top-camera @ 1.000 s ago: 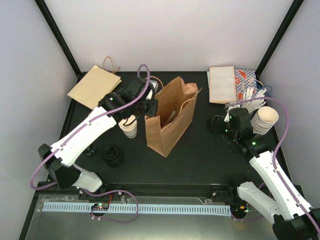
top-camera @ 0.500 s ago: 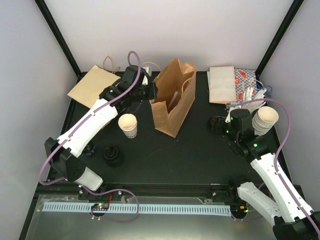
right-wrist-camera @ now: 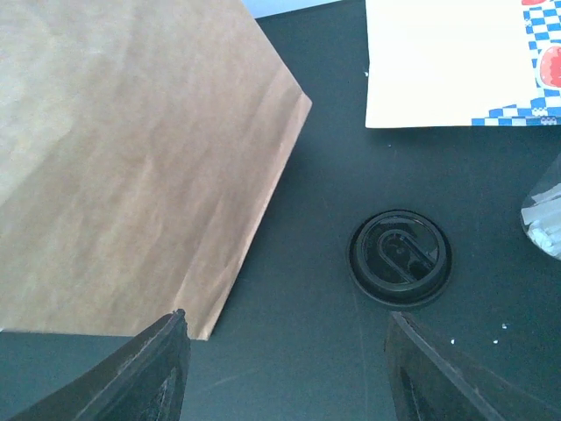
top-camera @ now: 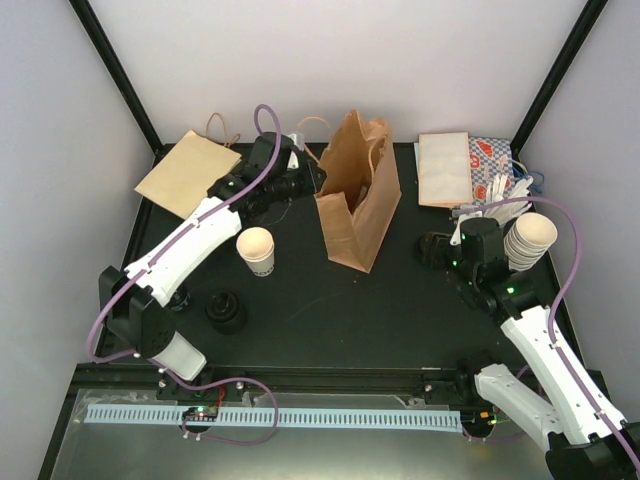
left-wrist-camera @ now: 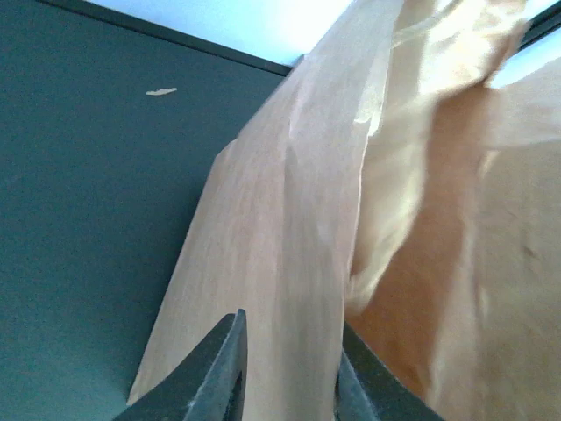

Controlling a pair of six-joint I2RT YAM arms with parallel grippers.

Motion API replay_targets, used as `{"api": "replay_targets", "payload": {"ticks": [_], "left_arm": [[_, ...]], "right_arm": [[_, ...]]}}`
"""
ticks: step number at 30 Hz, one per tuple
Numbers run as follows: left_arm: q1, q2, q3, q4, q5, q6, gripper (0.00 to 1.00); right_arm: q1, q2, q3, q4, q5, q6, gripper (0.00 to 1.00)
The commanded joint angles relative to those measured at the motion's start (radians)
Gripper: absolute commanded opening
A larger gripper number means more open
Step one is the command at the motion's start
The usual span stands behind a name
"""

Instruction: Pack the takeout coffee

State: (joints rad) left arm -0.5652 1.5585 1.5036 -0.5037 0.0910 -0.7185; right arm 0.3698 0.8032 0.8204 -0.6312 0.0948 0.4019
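The takeout coffee [top-camera: 256, 250], a small white paper cup with dark print, stands upright on the black table, left of the bag and apart from both grippers. A brown paper bag [top-camera: 358, 200] stands upright with its mouth open at mid-table. My left gripper [top-camera: 312, 180] is at the bag's upper left edge; in its wrist view the left gripper [left-wrist-camera: 291, 323] has its jaws a little apart, with the bag's wall [left-wrist-camera: 289, 219] between them. My right gripper [top-camera: 437, 248] hangs open to the right of the bag; the right gripper [right-wrist-camera: 286, 316] holds nothing.
A black lid [right-wrist-camera: 400, 258] lies on the table just ahead of my right fingers. A small black stack [top-camera: 226, 310] sits near the cup. Nested cream cups [top-camera: 528, 240] stand far right. A flat paper bag [top-camera: 188, 172] lies back left, white paper [top-camera: 444, 168] and a checkered wrapper [top-camera: 490, 160] back right.
My left arm swung back and right, pulling the bag from a lean to upright. Its jaws have parted slightly. The cup is now uncovered. The right arm has not moved.
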Motion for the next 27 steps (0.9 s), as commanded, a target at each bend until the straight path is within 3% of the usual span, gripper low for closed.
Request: {"api": "replay_targets", "payload": {"ticks": [1,4,9,12,21,25,27], "left_arm": [[0.016,-0.006,0.001,0.039,0.055,-0.011,0.29],[0.018,-0.037,-0.002,0.029,0.05,0.006,0.39],[0.02,-0.108,-0.005,-0.004,0.036,0.033,0.67],[0.019,-0.169,-0.021,-0.019,0.035,0.059,0.78],[0.021,-0.439,-0.055,-0.207,0.003,0.216,0.98],[0.021,-0.529,-0.091,-0.341,-0.068,0.263,0.99],[0.023,-0.573,-0.136,-0.386,-0.1,0.273,0.99]], "right_arm": [[0.004,-0.005,-0.009,0.006,-0.002,-0.002,0.63],[0.004,-0.007,-0.007,0.003,-0.007,0.0,0.63],[0.004,-0.012,-0.007,0.002,-0.016,0.004,0.63],[0.006,-0.009,-0.005,0.002,-0.023,0.006,0.63],[0.004,-0.003,0.004,-0.003,-0.021,0.002,0.64],[0.005,-0.004,0.004,0.0,-0.016,0.001,0.65],[0.005,-0.005,0.003,-0.002,-0.015,0.004,0.86]]}}
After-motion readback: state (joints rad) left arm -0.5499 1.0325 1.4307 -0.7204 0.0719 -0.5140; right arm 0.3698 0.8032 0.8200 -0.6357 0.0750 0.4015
